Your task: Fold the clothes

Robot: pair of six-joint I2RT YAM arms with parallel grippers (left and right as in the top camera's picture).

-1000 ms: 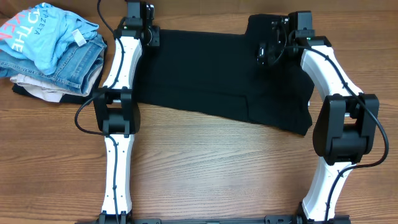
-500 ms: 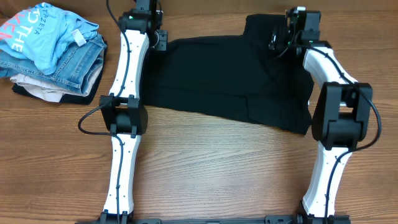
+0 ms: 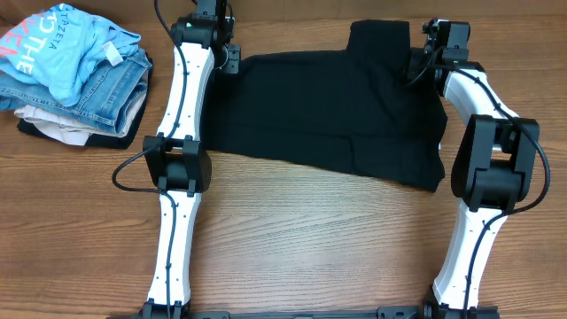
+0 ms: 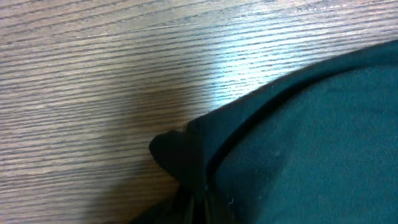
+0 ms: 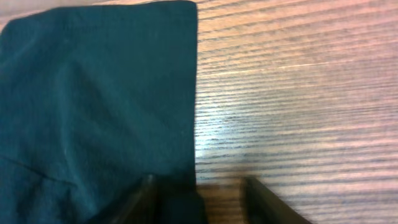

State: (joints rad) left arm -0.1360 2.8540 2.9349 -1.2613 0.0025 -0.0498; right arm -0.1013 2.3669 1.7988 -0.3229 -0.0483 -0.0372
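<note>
Right gripper [image 3: 415, 66] farther right, jaws apart astride black garment [image 3: 319, 106] edge.

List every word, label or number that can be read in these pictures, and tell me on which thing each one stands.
"THE": large pale letters on the light blue T-shirt, seen in the overhead view.
Smaller line of letters beside it on the same shirt: too small to read with certainty.
white tag on that shirt: too small to read.
black garment: no text shows in any view.
</note>
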